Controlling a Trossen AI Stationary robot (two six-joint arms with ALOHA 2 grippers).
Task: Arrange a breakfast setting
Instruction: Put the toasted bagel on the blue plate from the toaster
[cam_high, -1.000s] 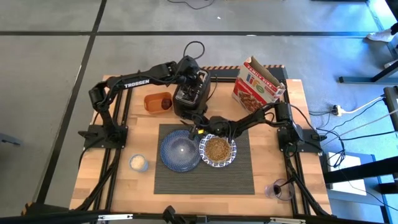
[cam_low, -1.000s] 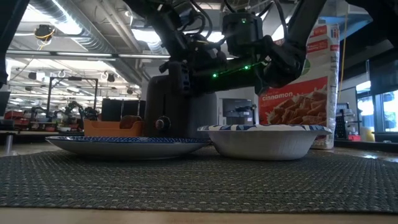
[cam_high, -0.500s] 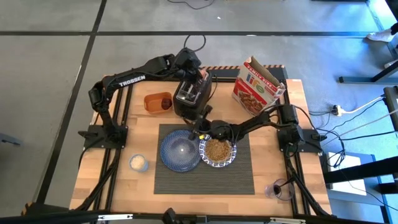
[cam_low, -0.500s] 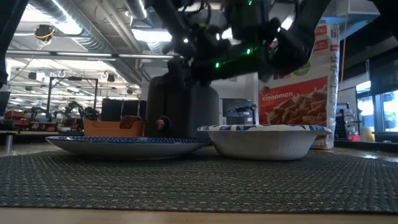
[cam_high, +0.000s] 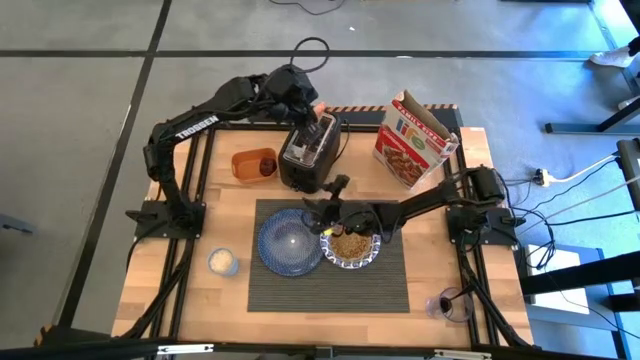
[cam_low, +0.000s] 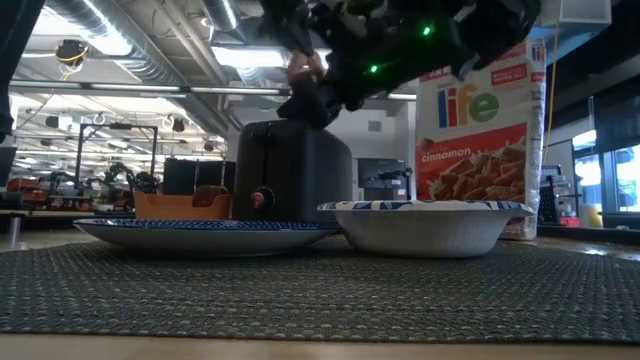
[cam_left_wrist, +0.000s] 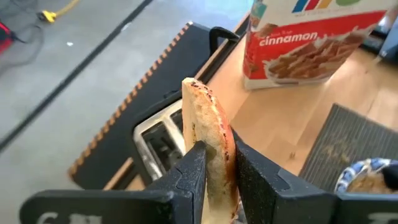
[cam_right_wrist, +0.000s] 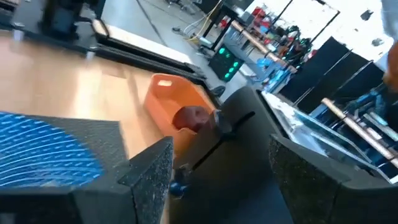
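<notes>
A flat, toasted bagel half (cam_left_wrist: 210, 146) with a browned rim is clamped upright between the two dark fingers (cam_left_wrist: 186, 177) of the left gripper (cam_left_wrist: 214, 171), which is held in the air above the slots of the black toaster (cam_high: 307, 152). Beyond that gripper, the red cardboard cinnamon cereal box (cam_left_wrist: 311, 37) stands on the light wooden table (cam_high: 440, 265).

The right gripper (cam_high: 318, 209) is held low just in front of the toaster with its fingers (cam_right_wrist: 146, 174) spread apart and nothing between them. Directly beneath and just ahead of it lies the round dark blue plate (cam_high: 289, 241), and beside its wrist sits the blue-and-white patterned bowl (cam_high: 350, 243), filled with brown cereal. Plate and bowl are set side by side, touching or nearly so, on the dark grey ribbed rectangular placemat (cam_high: 330, 295), which extends from under the gripper towards the table's front edge.

Past the right gripper's fingers, beside the toaster, the orange rectangular tub (cam_right_wrist: 177, 109) is seen with a small dark red round object inside it. Well away from both grippers, a small round white dish (cam_high: 222, 262) rests on the bare wood beside the mat's left edge, and a dark-tinted glass (cam_high: 448, 305) stands near the table's front right corner.
</notes>
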